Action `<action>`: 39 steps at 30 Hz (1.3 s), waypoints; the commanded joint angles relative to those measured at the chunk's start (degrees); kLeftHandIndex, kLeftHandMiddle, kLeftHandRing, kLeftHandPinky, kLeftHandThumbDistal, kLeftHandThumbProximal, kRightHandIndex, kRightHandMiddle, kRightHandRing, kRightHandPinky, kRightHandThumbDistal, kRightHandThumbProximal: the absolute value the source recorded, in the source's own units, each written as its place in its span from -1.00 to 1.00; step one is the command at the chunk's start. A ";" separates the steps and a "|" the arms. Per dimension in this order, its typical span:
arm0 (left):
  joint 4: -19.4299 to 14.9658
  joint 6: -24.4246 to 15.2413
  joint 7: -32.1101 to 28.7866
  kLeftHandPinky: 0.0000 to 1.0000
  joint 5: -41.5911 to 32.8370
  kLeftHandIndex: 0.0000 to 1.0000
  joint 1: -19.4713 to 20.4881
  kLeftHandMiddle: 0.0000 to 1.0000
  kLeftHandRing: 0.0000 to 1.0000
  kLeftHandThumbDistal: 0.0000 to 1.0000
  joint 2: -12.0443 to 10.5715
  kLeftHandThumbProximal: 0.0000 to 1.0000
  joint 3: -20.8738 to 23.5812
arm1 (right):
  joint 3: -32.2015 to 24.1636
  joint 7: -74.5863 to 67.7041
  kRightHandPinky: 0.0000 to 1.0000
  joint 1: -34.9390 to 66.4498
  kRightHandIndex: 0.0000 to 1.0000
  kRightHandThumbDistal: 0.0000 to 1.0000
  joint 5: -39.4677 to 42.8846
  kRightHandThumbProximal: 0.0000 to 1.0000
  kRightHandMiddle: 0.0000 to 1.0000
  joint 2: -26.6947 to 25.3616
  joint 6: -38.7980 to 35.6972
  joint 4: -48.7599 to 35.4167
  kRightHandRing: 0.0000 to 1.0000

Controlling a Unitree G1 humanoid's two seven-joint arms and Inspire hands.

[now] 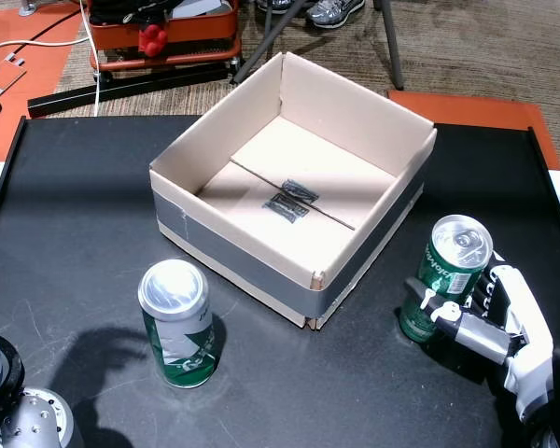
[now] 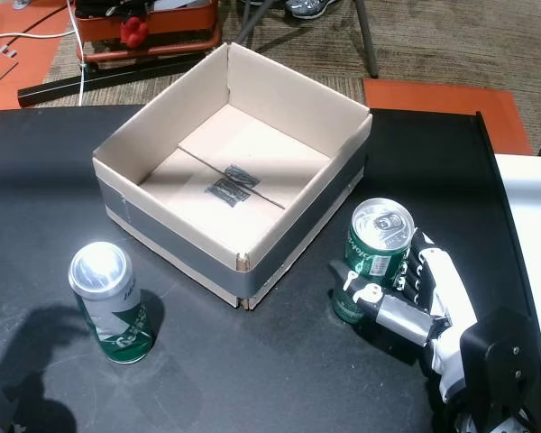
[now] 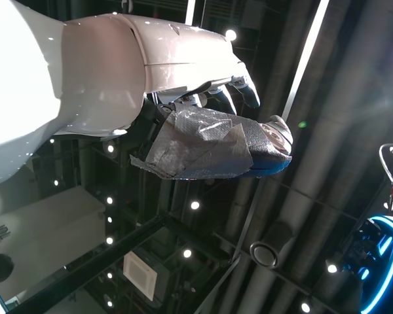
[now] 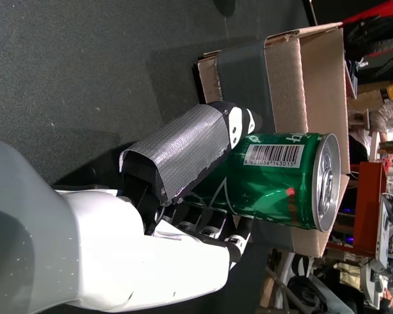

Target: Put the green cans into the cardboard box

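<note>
The open cardboard box (image 1: 233, 250) (image 2: 176, 242) stands on the black table with nothing inside. One green can (image 1: 177, 327) (image 2: 113, 307) stands upright near the box's front left corner, untouched. A second green can (image 1: 445, 275) (image 2: 371, 257) stands to the right of the box, slightly tilted. My right hand (image 1: 495, 322) (image 2: 424, 311) is open around it, thumb in front and fingers behind. The right wrist view shows the taped thumb (image 4: 177, 154) beside this can (image 4: 275, 183). My left hand (image 3: 209, 131) holds nothing, fingers loosely curled, seen against the ceiling.
The black table (image 1: 75, 233) has raised edges at left and right. Behind it on the floor are an orange cart (image 1: 163, 37), chair legs (image 1: 387, 42) and a person's shoes (image 1: 331, 9). My left arm (image 1: 19, 415) sits at the bottom left corner.
</note>
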 commanded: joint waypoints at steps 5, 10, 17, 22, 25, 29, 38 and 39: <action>-0.81 0.37 -0.46 0.78 -0.03 0.32 1.19 0.43 0.72 -0.55 -6.90 0.54 0.58 | 0.91 -0.67 0.71 -0.80 0.48 0.78 -1.31 -0.49 0.58 0.19 0.69 0.70 0.63; -1.07 0.27 -0.40 0.77 0.17 0.30 1.55 0.42 0.70 -0.54 -7.17 0.55 0.68 | 1.13 -0.67 0.74 -1.38 0.51 0.86 -1.26 -0.45 0.57 0.35 1.13 0.74 0.63; -1.77 -0.25 0.06 0.75 0.36 0.29 1.87 0.41 0.69 -0.55 -7.93 0.54 0.50 | 1.52 -0.77 0.73 -2.04 0.53 0.90 -1.36 -0.43 0.56 0.62 1.23 1.41 0.61; -2.04 -0.33 -0.32 0.77 0.23 0.31 1.94 0.42 0.69 -0.53 -7.58 0.58 0.62 | 2.01 -1.27 0.72 -2.70 0.51 0.87 -1.93 -0.45 0.56 0.95 1.36 1.91 0.60; -1.97 0.49 -0.09 0.76 0.11 0.32 2.25 0.43 0.69 -0.49 -7.54 0.57 0.53 | 1.89 -1.19 0.69 -2.93 0.50 0.86 -1.76 -0.48 0.54 1.25 1.52 2.01 0.59; -2.16 0.55 0.41 0.75 0.51 0.33 2.51 0.43 0.69 -0.50 -7.49 0.55 0.37 | 1.67 -1.25 0.62 -2.96 0.47 0.87 -1.60 -0.46 0.49 1.36 1.32 2.07 0.53; -1.84 0.85 -0.12 0.76 0.36 0.33 2.54 0.44 0.70 -0.49 -7.25 0.58 0.72 | 0.29 -0.34 0.32 -2.95 0.11 0.82 -0.22 -0.59 0.16 2.01 1.75 1.91 0.23; -1.87 1.21 -0.13 0.76 0.36 0.33 2.70 0.44 0.70 -0.48 -7.17 0.57 0.61 | -0.04 0.03 0.29 -2.97 0.06 0.84 0.19 -0.59 0.12 2.14 1.91 1.88 0.21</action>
